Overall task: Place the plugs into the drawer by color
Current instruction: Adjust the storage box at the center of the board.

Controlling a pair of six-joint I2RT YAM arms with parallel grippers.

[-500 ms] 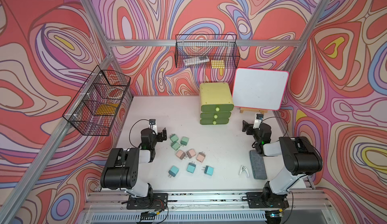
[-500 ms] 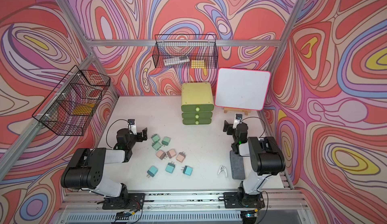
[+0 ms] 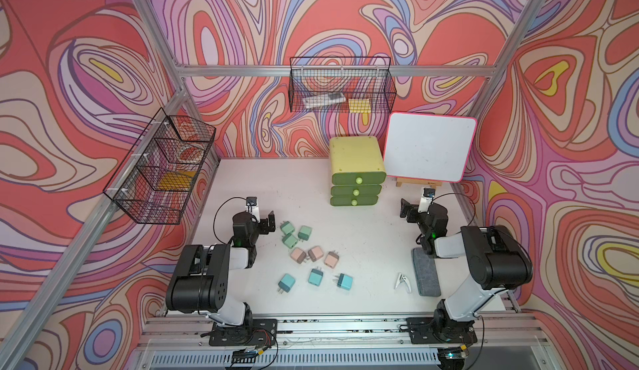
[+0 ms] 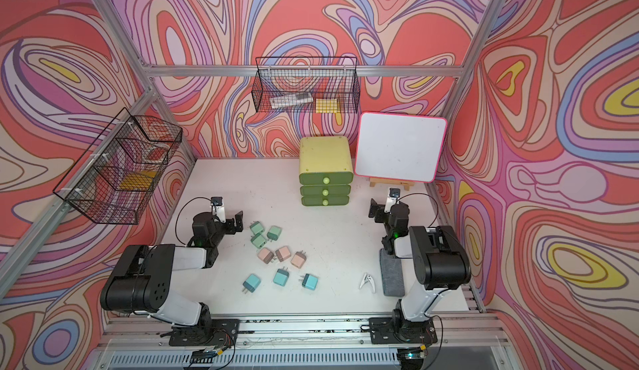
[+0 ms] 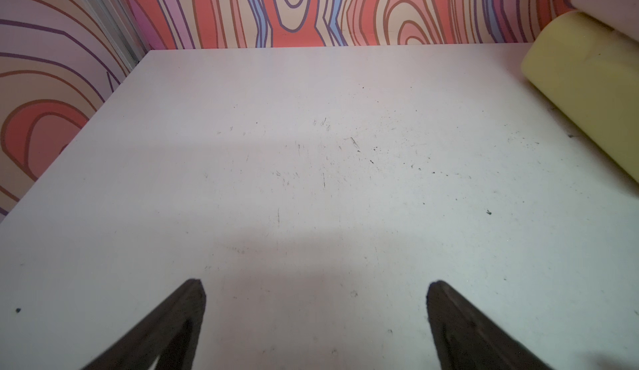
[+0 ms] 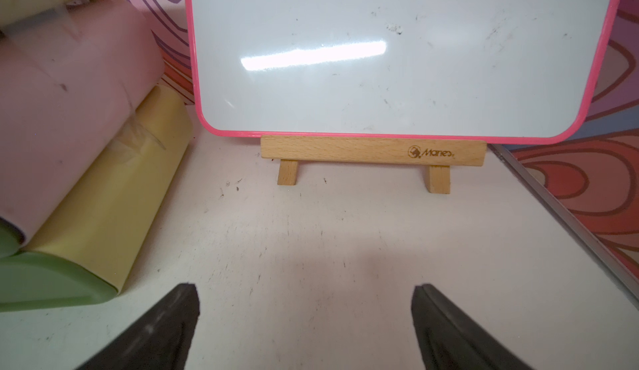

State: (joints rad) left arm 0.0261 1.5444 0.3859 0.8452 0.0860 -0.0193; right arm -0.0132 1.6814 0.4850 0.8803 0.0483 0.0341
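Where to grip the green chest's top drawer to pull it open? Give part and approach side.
Take the pale ball knob at the middle of the top drawer, coming level and straight at the drawer's front, one finger on each side of the ball. It is probably the only part standing proud of that smooth front.

Only one readable mark: the brand "Maries", on the wooden easel point(image 6: 373, 150) in the right wrist view. Burned in dark brown slanted letters at the right end of the front bar, a little right of the frame's middle, just under the pink edge of the whiteboard point(image 6: 380, 57). Directly left of the word a small round logo, too fine to make out. In both top views only a dark speck at the same place on the easel point(image 3: 416, 182), not readable.
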